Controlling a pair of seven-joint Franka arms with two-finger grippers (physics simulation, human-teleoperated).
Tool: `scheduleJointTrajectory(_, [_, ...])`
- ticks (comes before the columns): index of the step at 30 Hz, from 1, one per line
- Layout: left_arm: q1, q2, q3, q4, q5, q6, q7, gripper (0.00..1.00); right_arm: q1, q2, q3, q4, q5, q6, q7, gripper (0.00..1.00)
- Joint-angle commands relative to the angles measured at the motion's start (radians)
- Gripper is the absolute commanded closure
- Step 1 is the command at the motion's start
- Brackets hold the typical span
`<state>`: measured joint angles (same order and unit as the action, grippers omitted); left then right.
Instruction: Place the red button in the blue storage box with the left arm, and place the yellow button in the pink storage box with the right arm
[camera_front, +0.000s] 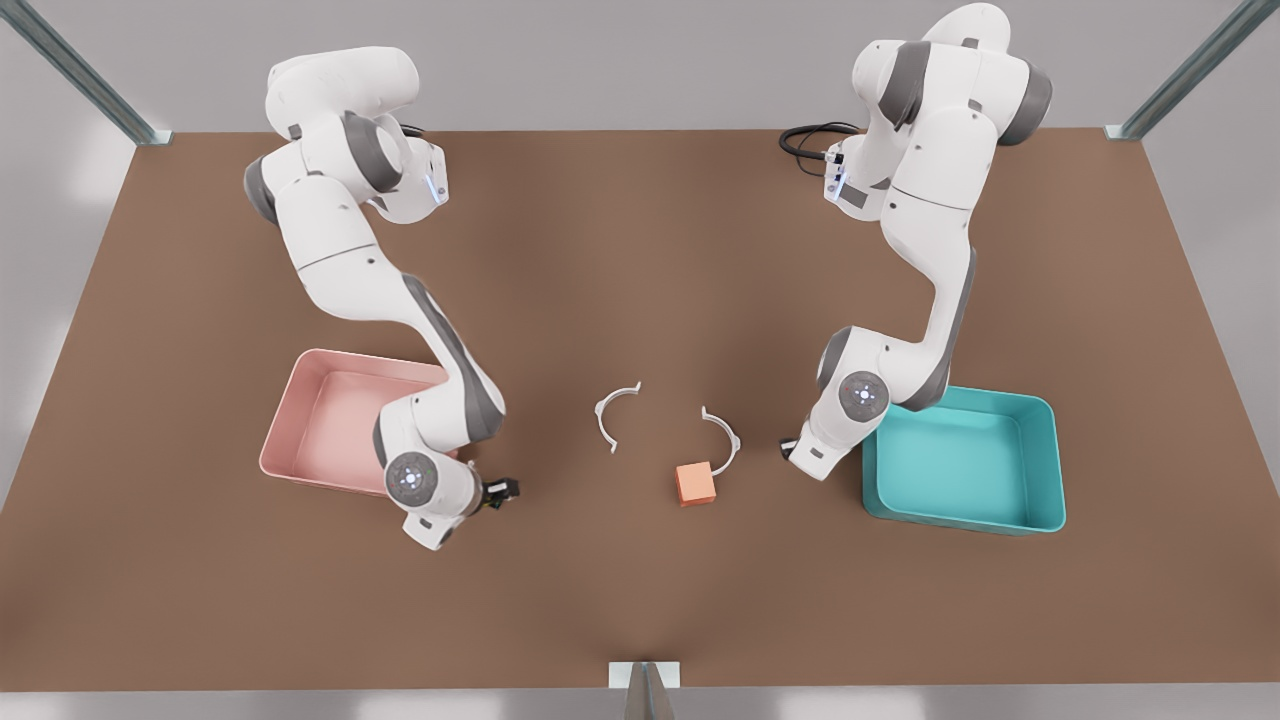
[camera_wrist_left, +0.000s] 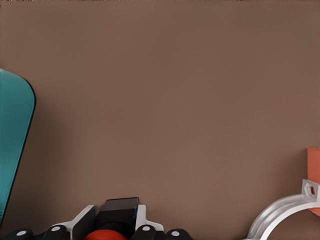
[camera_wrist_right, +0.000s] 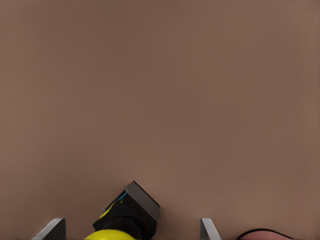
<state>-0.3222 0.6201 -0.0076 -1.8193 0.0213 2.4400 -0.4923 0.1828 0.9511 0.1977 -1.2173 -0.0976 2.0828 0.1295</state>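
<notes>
The red button (camera_wrist_left: 106, 234) sits on its dark base between the fingers of my left gripper (camera_wrist_left: 114, 222), which is shut on it. That gripper (camera_front: 789, 448) hangs low at the front view's right, beside the blue storage box (camera_front: 1045, 470), whose rounded corner (camera_wrist_left: 12, 145) shows in the left wrist view. My right gripper (camera_wrist_right: 131, 226) stands open, its fingers wide apart on either side of the yellow button (camera_wrist_right: 112, 233). It (camera_front: 500, 491) is low over the table at the front view's left, next to the pink storage box (camera_front: 300, 380), whose rim (camera_wrist_right: 260, 234) shows in the right wrist view.
An orange-pink cube (camera_front: 694, 483) lies mid-table, touching one white half-ring clamp (camera_front: 728, 440); a second half-ring (camera_front: 608, 420) lies further toward the front view's left. The cube (camera_wrist_left: 314, 165) and a half-ring clamp (camera_wrist_left: 280, 215) also appear in the left wrist view. Brown tabletop stretches in front of both grippers.
</notes>
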Motion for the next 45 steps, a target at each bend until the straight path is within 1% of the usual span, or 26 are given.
scheduleJointTrajectory(1, [0.000, -0.026, 0.000, -0.002, -0.004, -0.004, -0.057, 0.55, 0.001, 0.011, -0.004, -0.016, 0.002, 0.046, -0.116, 0.00])
scheduleJointTrajectory(3, [0.017, -0.126, 0.000, 0.000, -0.004, -0.154, -0.022, 0.55, 0.006, 0.021, -0.004, -0.018, 0.002, 0.060, -0.117, 0.01])
scheduleJointTrajectory(5, [0.097, -0.278, -0.002, 0.002, -0.006, -0.347, 0.135, 0.55, 0.001, 0.012, -0.001, -0.077, 0.004, 0.100, -0.116, 0.03])
scheduleJointTrajectory(7, [0.192, -0.362, 0.000, 0.006, -0.007, -0.455, 0.333, 0.55, 0.000, -0.005, 0.005, -0.117, 0.004, 0.138, -0.108, 0.03])
scheduleJointTrajectory(10, [0.344, -0.370, 0.001, 0.003, -0.006, -0.483, 0.673, 0.55, 0.001, -0.008, 0.005, -0.116, 0.004, 0.146, -0.108, 0.03])
scheduleJointTrajectory(11, [0.380, -0.347, 0.001, 0.002, -0.004, -0.466, 0.756, 0.55, 0.003, -0.006, 0.005, -0.111, 0.002, 0.145, -0.108, 0.08])
scheduleJointTrajectory(13, [0.391, -0.269, 0.001, 0.005, -0.003, -0.384, 0.768, 0.55, 0.004, -0.006, 0.005, -0.110, 0.002, 0.145, -0.108, 0.27])
scheduleJointTrajectory(15, [0.400, -0.178, 0.001, 0.026, -0.003, -0.325, 0.767, 0.55, 0.004, -0.006, 0.005, -0.110, 0.002, 0.145, -0.110, 0.36])
scheduleJointTrajectory(16, [0.413, -0.145, 0.001, 0.046, -0.004, -0.323, 0.767, 0.54, 0.004, -0.006, 0.005, -0.110, 0.002, 0.143, -0.110, 0.37])
scheduleJointTrajectory(17, [0.413, -0.132, 0.001, 0.061, -0.001, -0.323, 0.768, 0.04, 0.004, -0.008, 0.005, -0.110, 0.002, 0.141, -0.110, 0.38])
scheduleJointTrajectory(18, [0.414, -0.135, 0.001, 0.075, -0.006, -0.326, 0.765, 0.00, 0.004, -0.008, 0.006, -0.108, 0.002, 0.140, -0.108, 0.39])
scheduleJointTrajectory(20, [0.411, -0.155, 0.000, 0.103, -0.007, -0.351, 0.747, 0.00, 0.006, -0.008, 0.006, -0.103, 0.002, 0.138, -0.108, 0.39])
scheduleJointTrajectory(22, [0.387, -0.275, -0.005, 0.112, -0.008, -0.380, 0.623, 0.00, 0.007, -0.017, 0.005, -0.100, 0.002, 0.135, -0.110, 0.40])
scheduleJointTrajectory(23, [0.377, -0.336, -0.009, 0.164, -0.007, -0.495, 0.589, 0.00, 0.007, -0.018, 0.005, -0.099, 0.002, 0.135, -0.110, 0.42])
scheduleJointTrajectory(24, [0.364, -0.355, -0.015, 0.285, -0.009, -0.642, 0.577, 0.00, 0.007, -0.021, 0.005, -0.099, 0.002, 0.134, -0.110, 0.43])
scheduleJointTrajectory(25, [0.335, -0.393, -0.012, 0.350, -0.006, -0.735, 0.555, 0.00, 0.007, -0.032, 0.003, -0.099, 0.002, 0.134, -0.116, 0.43])
scheduleJointTrajectory(27, [0.311, -0.480, -0.011, 0.367, 0.005, -0.808, 0.512, 0.00, 0.009, -0.129, -0.021, -0.110, 0.004, 0.097, -0.110, 0.43])
scheduleJointTrajectory(30, [0.307, -0.484, -0.014, 0.365, 0.005, -0.808, 0.512, 0.00, -0.019, -0.276, -0.020, -0.189, 0.004, 0.048, -0.122, 0.43])
scheduleJointTrajectory(33, [0.305, -0.484, -0.014, 0.364, 0.005, -0.808, 0.511, 0.00, -0.143, -0.416, 0.025, -0.379, 0.002, 0.108, -0.131, 0.43])
scheduleJointTrajectory(34, [0.304, -0.482, -0.014, 0.364, 0.003, -0.808, 0.506, 0.00, -0.230, -0.466, 0.060, -0.467, 0.001, 0.158, -0.181, 0.43])
scheduleJointTrajectory(35, [0.305, -0.479, -0.015, 0.365, 0.002, -0.814, 0.508, 0.00, -0.256, -0.486, 0.060, -0.513, 0.002, 0.181, -0.220, 0.43])
scheduleJointTrajectory(37, [0.305, -0.473, -0.015, 0.365, 0.002, -0.825, 0.512, 0.00, -0.324, -0.555, 0.091, -0.694, 0.001, 0.287, -0.215, 0.44])
scheduleJointTrajectory(40, [0.304, -0.468, -0.015, 0.365, 0.000, -0.825, 0.514, 0.00, -0.313, -0.623, 0.095, -0.858, -0.001, 0.448, -0.180, 0.44])
scheduleJointTrajectory(42, [0.298, -0.467, -0.015, 0.365, 0.000, -0.825, 0.511, 0.00, -0.319, -0.609, 0.095, -0.860, -0.004, 0.454, -0.168, 0.20])
scheduleJointTrajectory(44, [0.293, -0.468, -0.015, 0.364, 0.000, -0.825, 0.511, 0.00, -0.329, -0.589, 0.095, -0.867, -0.004, 0.488, -0.168, 0.14])
scheduleJointTrajectory(45, [0.293, -0.470, -0.015, 0.365, 0.000, -0.825, 0.509, 0.00, -0.335, -0.580, 0.095, -0.864, -0.004, 0.488, -0.168, 0.08])
